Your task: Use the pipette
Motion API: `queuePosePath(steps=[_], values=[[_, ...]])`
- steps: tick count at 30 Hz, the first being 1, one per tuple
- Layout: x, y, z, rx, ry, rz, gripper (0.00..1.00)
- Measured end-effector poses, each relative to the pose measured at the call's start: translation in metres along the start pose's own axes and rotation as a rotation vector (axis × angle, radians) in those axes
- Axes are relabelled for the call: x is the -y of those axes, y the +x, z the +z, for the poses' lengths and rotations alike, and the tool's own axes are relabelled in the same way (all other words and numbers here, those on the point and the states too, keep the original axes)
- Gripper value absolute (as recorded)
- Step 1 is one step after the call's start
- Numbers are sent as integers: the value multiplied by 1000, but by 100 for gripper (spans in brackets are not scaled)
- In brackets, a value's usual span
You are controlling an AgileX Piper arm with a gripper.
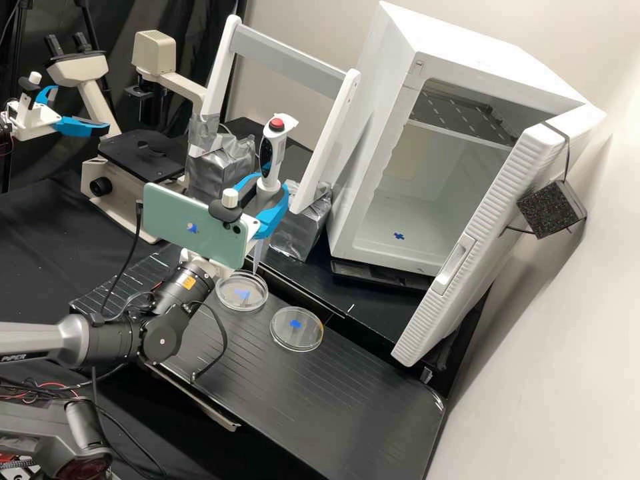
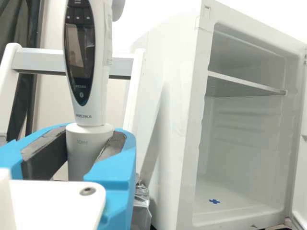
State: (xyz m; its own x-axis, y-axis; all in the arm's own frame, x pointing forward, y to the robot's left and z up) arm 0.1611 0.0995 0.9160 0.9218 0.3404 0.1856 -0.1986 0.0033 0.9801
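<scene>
Left end: microscope (image 1: 137,153) parked behind the worktop (image 1: 347,400), probably just stored there. Phone (image 1: 180,233) strapped on the arm at the wrist, likely as a camera looking along the grip.

First dish (image 1: 242,293): by the worktop's long edge facing the cabinet, lid or no lid, can't tell. Has a blue mark, probably a target to aim at.

Pipette (image 1: 275,143) is in the hand (image 1: 269,193), held nearly upright above that same edge. Hand is closed round the lower body, dark pads (image 2: 45,155) pressing from both sides. Makes sense: tip (image 1: 257,257) points down, red button (image 1: 276,124) on top is left free, display faces the wrist. Tip end is at or just over the first dish's far rim; height unclear.

Looks like the putting-back step. Next move probably takes the pipette away from the dish, to the white-grey frame; a low pass could clip the rim or shove the dish.

Second dish (image 1: 297,329): just beside, same edge, so a short shift reaches it.

Behind, white-grey frame (image 1: 293,63) on taped blocks, maybe the pipette's stand. Far right, cabinet (image 1: 373,160) with its door (image 1: 493,227) open, presumably for access.
</scene>
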Motion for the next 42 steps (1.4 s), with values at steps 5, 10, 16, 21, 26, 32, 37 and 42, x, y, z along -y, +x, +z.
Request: queuePosePath(steps=[5,10,16,21,26,32,37,42], values=[[-13,10,-14,18,5,18,0],[-29,32,-41,6,32,3,0],[-42,68,-71,-44,40,-50,0],[-43,100,-86,-45,34,-72,0],[-35,134,-101,-13,-1,-93,0],[-20,167,-124,-21,-51,-203,0],[-6,182,-134,-20,-68,-288,0],[5,195,-138,-37,-66,-343,0]])
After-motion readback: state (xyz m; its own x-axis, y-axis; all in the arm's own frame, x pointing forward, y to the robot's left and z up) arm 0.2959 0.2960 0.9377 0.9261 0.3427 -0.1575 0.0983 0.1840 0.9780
